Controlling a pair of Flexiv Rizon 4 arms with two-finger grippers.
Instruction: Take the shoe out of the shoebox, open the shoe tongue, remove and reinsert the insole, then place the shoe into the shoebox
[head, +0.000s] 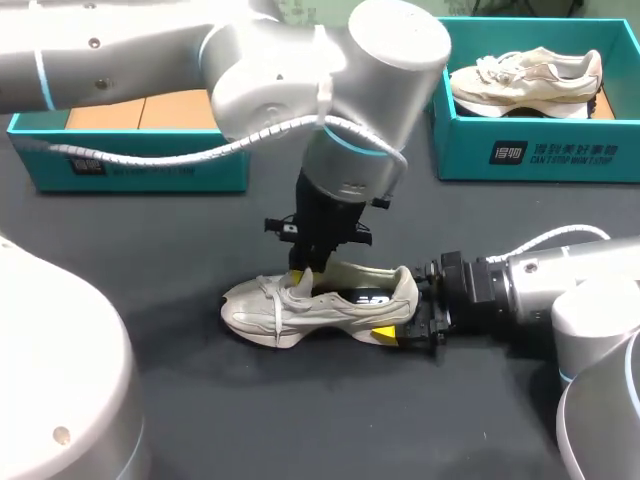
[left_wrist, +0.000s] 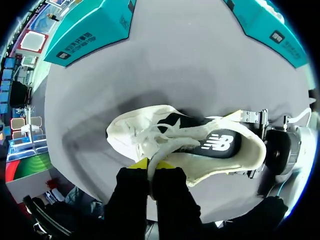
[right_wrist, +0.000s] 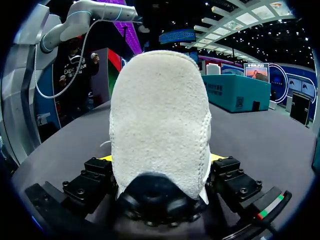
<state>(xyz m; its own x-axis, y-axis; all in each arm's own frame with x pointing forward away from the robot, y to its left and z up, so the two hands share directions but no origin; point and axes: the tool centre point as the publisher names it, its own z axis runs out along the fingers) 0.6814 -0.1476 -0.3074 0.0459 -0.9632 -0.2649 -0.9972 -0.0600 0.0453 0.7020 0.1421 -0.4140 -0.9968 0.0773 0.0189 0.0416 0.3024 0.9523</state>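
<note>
A cream sneaker (head: 320, 305) lies on the dark table, toe pointing left. My left gripper (head: 300, 280) comes down from above onto its throat. In the left wrist view the left gripper (left_wrist: 154, 167) is shut on the shoe tongue (left_wrist: 156, 156), pinched between the yellow tips. The black insole (left_wrist: 215, 142) lies inside the shoe. My right gripper (head: 400, 320) reaches in from the right, one finger on each side of the heel. In the right wrist view the suede heel (right_wrist: 160, 125) fills the gap of the right gripper (right_wrist: 160, 159).
A teal shoebox (head: 130, 165) with a brown floor stands at the back left. A second teal box (head: 540, 150) at the back right holds another cream shoe (head: 525, 80). Bare dark table lies in front of the sneaker.
</note>
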